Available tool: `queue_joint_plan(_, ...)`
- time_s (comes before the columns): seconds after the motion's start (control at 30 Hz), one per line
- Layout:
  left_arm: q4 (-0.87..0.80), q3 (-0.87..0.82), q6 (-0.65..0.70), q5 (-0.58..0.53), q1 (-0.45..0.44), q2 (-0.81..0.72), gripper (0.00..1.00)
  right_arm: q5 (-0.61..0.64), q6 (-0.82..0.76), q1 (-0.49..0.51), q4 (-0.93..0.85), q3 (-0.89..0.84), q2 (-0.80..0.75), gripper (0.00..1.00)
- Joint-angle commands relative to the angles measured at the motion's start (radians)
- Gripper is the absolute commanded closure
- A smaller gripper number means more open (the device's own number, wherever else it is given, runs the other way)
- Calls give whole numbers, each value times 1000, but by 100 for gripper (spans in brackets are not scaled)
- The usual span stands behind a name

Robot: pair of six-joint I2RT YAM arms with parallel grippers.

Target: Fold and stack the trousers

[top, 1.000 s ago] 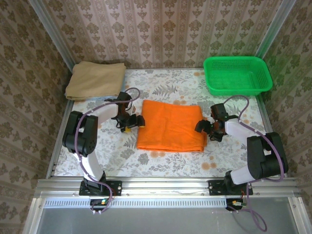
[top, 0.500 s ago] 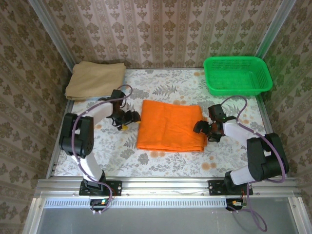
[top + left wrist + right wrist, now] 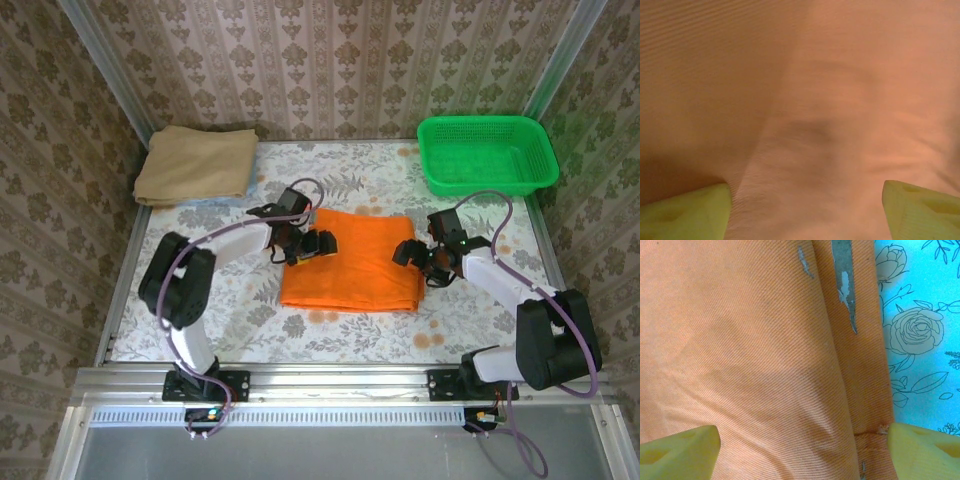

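Trousers (image 3: 350, 262) unmoved; left fingers (image 3: 690, 212) now over them, seemingly hovering.

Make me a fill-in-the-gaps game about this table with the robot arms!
1. The folded trousers are ___ in colour.
2. The basket in the far right corner is ___.
3. The folded tan cloth lies in the far ___ corner.
4. The left gripper is ___, not shut.
Missing words: orange, green, left, open.

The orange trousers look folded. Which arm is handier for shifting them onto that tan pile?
Probably the left. The left gripper hangs open over the far left corner of the trousers, the side nearest the tan pile. The right gripper, also open, sits at the opposite edge, farther from it.
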Motion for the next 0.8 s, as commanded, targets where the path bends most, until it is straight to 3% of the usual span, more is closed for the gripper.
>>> queue_joint_plan(0.0, -15, -18, -14, -46, 74, 27, 21, 22, -7, 1, -34, 41, -10, 11)
queue_joint_plan(0.37, -84, -93, 89, -70, 354, -41, 21, -18, 14, 0, -20, 98, 24, 12)
queue_joint_plan(0.6, -208, 74, 195, -68, 396, -11, 21, -11, 21, 96, -1, 190, 142, 12)
queue_joint_plan(0.77, -267, 116, 233, -61, 417, -92, 18, -10, -34, 174, -34, 333, 334, 9)
